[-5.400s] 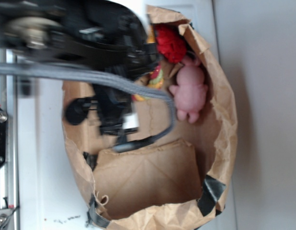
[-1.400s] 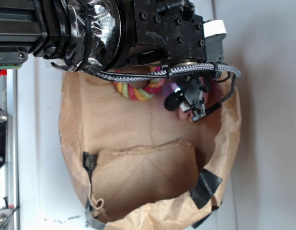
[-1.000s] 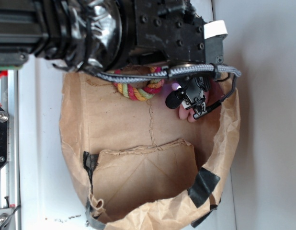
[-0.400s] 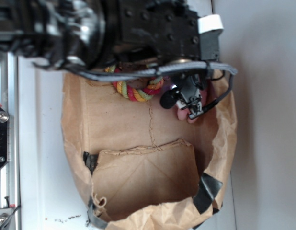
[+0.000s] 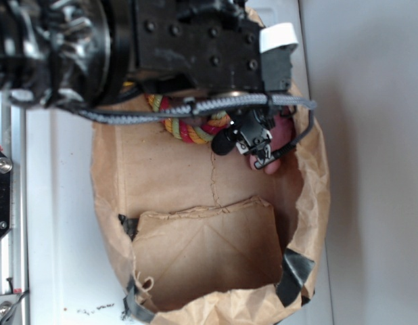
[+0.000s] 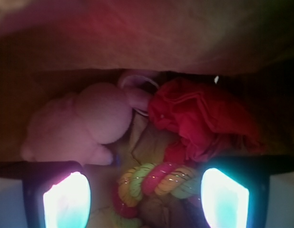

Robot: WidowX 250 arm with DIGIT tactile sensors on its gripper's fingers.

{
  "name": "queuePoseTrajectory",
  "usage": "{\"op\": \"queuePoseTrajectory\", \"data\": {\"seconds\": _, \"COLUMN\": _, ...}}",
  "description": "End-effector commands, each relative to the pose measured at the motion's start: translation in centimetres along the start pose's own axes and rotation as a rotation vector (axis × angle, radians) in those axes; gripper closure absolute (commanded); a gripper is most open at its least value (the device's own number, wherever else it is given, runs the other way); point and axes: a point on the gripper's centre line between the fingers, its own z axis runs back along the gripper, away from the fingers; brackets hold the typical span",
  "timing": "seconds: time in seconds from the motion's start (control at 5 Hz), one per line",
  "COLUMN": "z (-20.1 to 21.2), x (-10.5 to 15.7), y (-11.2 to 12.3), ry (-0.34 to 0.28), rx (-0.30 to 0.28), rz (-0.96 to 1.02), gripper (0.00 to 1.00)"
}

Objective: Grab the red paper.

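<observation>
While the black robot arm (image 5: 195, 47) hangs over the far end of the crumpled brown paper bag (image 5: 310, 203), the contents stand as follows, each placed against that bag.

Item: gripper (image 6: 146, 202). Fingers set wide apart, nothing between them; both pads glow pale at the bottom of the wrist view. Against a second ago the arm has slid toward the exterior view's left and the wrist has drawn back a little, so more of the rope ring shows in the exterior view. Judgement: an approach in hand, the grasp not yet made; the open span now points into the bag's end.

Item: bright red wad of wrinkled thin paper (image 6: 199, 118). Lies deep at the bag's closed end, against its wall, beyond the gripper's right-hand pad in the wrist view. Apart from both fingers.

Item: pale pink rubber pig toy (image 6: 85, 123). Beside the red paper, touching or nearly so; exact contact unclear.

Item: red, yellow and green rope ring (image 6: 151, 183). Nearest the gripper, between the pads.

Concealed: from the exterior view the arm covers the red paper wholly, and only a sliver of pink shows. Wrist view dim and red-tinted; bag floor hard to read.
</observation>
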Motion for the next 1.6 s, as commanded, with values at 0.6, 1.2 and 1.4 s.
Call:
{"op": "queuePoseTrajectory", "data": {"seconds": 0.6, "z": -0.4, "x": 1.9, "y": 2.5, "ry": -0.071, "rx": 0.123, "rz": 0.152, "gripper": 0.0}}
{"op": "queuePoseTrajectory", "data": {"seconds": 1.2, "z": -2.0, "x": 2.8, "y": 2.2, "ry": -0.073, "rx": 0.166, "rz": 0.163, "gripper": 0.0}}
{"op": "queuePoseTrajectory", "data": {"seconds": 1.4, "z": -2.8, "x": 3.2, "y": 2.4, "ry": -0.067, "rx": 0.201, "rz": 0.179, "gripper": 0.0}}
